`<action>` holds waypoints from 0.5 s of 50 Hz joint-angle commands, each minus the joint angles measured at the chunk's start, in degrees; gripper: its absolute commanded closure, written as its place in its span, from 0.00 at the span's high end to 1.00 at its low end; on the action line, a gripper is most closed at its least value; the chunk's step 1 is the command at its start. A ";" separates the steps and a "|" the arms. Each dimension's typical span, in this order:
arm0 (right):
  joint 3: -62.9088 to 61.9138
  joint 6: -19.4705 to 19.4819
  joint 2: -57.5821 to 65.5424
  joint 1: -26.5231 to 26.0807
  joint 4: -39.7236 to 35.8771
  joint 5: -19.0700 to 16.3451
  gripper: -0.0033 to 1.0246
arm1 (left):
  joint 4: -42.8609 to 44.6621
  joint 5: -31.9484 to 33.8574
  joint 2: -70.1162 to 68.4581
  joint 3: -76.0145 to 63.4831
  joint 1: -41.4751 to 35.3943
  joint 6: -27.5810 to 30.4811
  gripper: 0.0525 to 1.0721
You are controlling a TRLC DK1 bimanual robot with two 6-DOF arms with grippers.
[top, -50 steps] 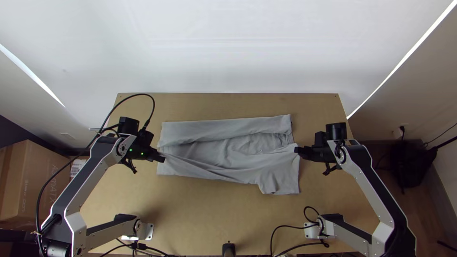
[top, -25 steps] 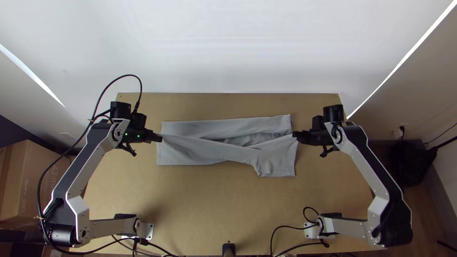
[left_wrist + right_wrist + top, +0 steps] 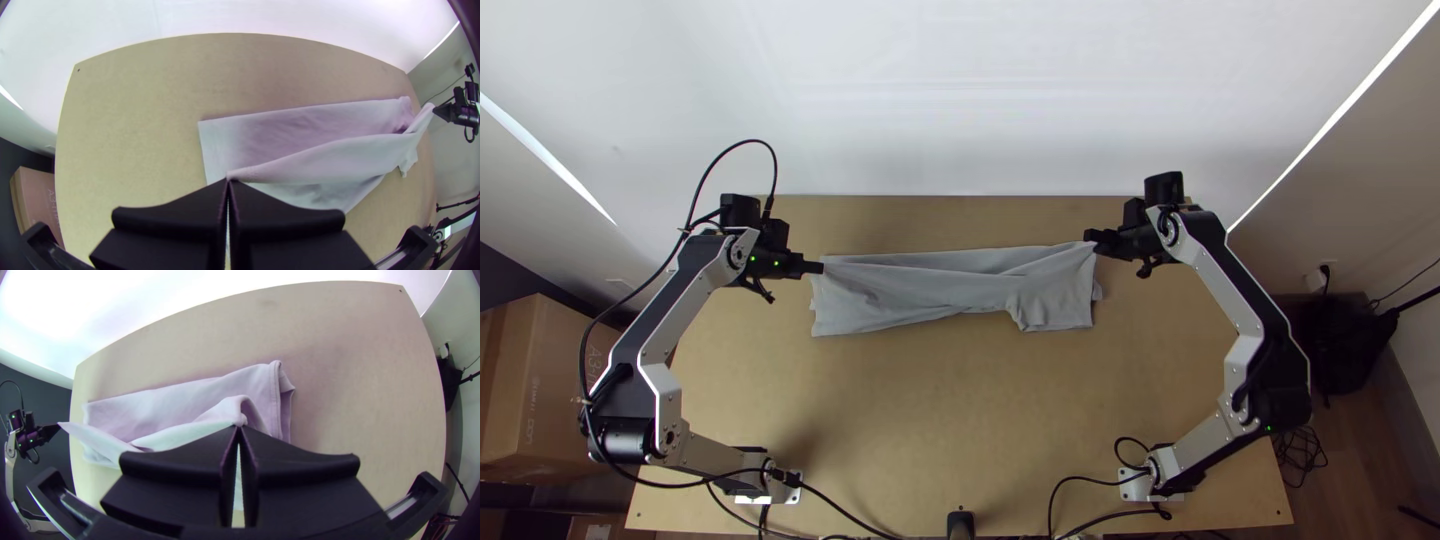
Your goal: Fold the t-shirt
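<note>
T-shirt: pale grey, lying as a long, narrow band crosswise on the light wooden table, past its middle on the far side, between my 2 grippers. Cloth in at least 2 layers. The lower one lies flat, its far edge nearly straight. The upper one is raised at 2 points and strung between my hands over the lower.

My left gripper: closed on the shirt's upper layer at the left end, fingers together, a pinch of edge at the tips. My right gripper: closed too, nipping the upper layer at the right end, near the far corner.

From my left wrist: the held edge runs as a smooth, drawn-out ridge from my fingertips across to the right gripper, slack cloth sagging below it in soft shadow. The lower layer's left end shows a squared corner.

From my right wrist: cloth peaks in a small bunched fold at my fingertips. A stitched hem edges the right end, with another layer poking out just beside it.

Seen from above, shallow diagonal creases cross the front. The near edge bows inward at the middle, then drops to a short, squared flap, sleeve-like and rumpled, toward the right end. Left near corner: fairly square, lightly wrinkled.
</note>
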 commanded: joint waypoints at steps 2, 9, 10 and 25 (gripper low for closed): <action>5.29 -0.58 5.72 -1.26 0.31 0.53 0.03 | 2.63 0.54 3.33 3.02 0.85 -2.26 0.03; 9.34 -0.58 11.00 -1.35 0.31 1.06 0.03 | 6.05 0.54 6.85 5.57 1.21 -4.37 0.03; 9.78 -0.58 11.61 -1.35 0.31 1.06 0.03 | 6.14 0.54 7.46 6.10 1.21 -4.46 0.03; 15.05 -0.32 18.99 -1.35 0.31 3.52 0.36 | 6.14 0.54 13.18 9.27 0.85 -5.60 0.49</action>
